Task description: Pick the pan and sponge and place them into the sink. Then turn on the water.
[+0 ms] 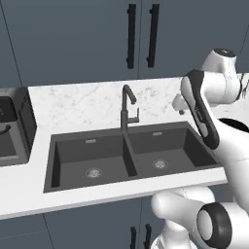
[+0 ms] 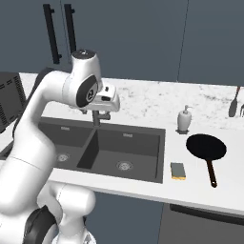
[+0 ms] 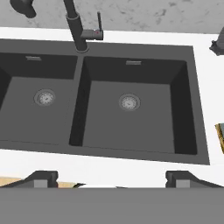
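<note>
Gripper (image 3: 111,179) fingertips stand wide apart at the bottom of the hand view, with nothing between them, hanging above the front rim of the sink (image 3: 144,155). Beyond them lie the two dark basins, each with a round drain; both basins hold nothing. At the right edge of that view a corner of the sponge (image 3: 220,136) peeks in on the counter. In the right base view the sponge (image 2: 178,170) lies just right of the sink (image 2: 157,143), and the pan (image 2: 206,147) sits further right, handle pointing toward the lower frame. Farther back, the faucet (image 1: 127,108) rises behind the divider, no stream visible, and a soap bottle (image 2: 184,119) stands behind the pan.
</note>
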